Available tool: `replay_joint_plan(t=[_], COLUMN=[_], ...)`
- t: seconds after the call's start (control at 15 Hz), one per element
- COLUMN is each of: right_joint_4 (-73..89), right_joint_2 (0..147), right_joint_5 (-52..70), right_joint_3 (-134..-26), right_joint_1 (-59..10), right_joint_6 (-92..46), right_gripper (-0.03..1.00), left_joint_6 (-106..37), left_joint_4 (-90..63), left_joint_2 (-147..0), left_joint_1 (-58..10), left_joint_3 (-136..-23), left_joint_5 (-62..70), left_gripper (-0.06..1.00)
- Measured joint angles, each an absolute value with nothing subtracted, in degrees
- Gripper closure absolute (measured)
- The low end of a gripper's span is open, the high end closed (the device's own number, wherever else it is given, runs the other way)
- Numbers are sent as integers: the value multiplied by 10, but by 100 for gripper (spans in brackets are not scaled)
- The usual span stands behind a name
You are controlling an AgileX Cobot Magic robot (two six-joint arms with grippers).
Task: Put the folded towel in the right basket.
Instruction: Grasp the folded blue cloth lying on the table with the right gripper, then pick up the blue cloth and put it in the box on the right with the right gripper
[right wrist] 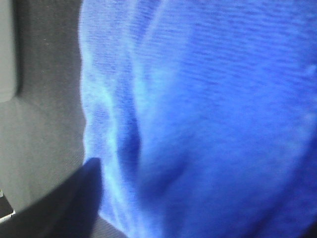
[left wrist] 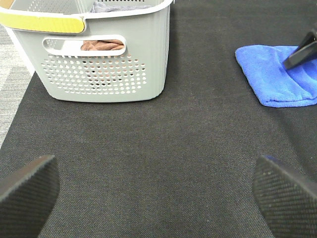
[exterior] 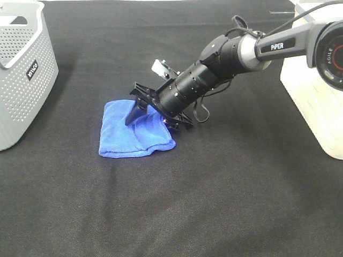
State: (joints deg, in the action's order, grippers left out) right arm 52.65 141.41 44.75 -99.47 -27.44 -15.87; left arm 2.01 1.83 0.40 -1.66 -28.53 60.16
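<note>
Black mat [exterior: 177, 214]: nearest the high camera; dark woven cover over the table, and everything stands on it.
Left gripper [left wrist: 157, 193]: seen in the left wrist view only. Its two textured black pads [left wrist: 29, 191] sit at opposite edges of the frame, spread wide. Only mat lies between them and they touch nothing.
Left basket [exterior: 21, 80]: grey with a perforated wall, at far left. The black tag [exterior: 32, 69] has white letters too small to read with certainty. The left wrist view shows a yellow strip [left wrist: 39, 22] along the rim and brown cloth [left wrist: 101, 45] through the handle slot.
Folded towel [exterior: 128, 136]: blue, flat on the mat, left of centre. It lies between the baskets, nearer the grey one and well apart from the white one.
Right gripper [exterior: 151, 120]: down on the right part of the towel. One dark finger [exterior: 133, 113] rests its tip on the cloth; the other is mostly hidden under the wrist body by the towel's right edge. In the right wrist view blue cloth fills the frame between the parted jaws, which have not closed on it.
Right arm [exterior: 214, 64]: black, reaching in from the right. "PiPER" is printed on the grey link and "AGILE" on the red-ringed joint.
Right basket [exterior: 311, 107]: white, at the right edge, cut off by the frame.
</note>
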Motion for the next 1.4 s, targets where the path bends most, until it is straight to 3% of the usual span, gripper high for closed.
replay_joint_plan(t=[0.07, 0.13, 0.2, 0.8, 1.2, 1.4], right_joint_4=[526, 525, 525, 451, 450, 367], right_joint_2=[1417, 1421, 1422, 1286, 1026, 984], right_joint_5=[445, 442, 442, 506, 624, 678], right_joint_3=[-995, -994, -993, -976, -1046, -1061], right_joint_1=[-274, -274, -274, -236, 11, 108], right_joint_6=[-159, -159, -159, -177, -189, -189], right_gripper=[41, 66, 77, 77, 77, 77], left_joint_6=[20, 20, 20, 20, 20, 19], left_joint_4=[18, 18, 18, 18, 18, 18], left_joint_2=[4, 4, 4, 4, 4, 4], left_joint_1=[-17, -17, -17, -17, -17, -17], left_joint_3=[-285, -285, -285, -285, -285, -285], left_joint_5=[602, 602, 602, 602, 602, 602], left_gripper=[-4, -4, -4, -4, -4, -4])
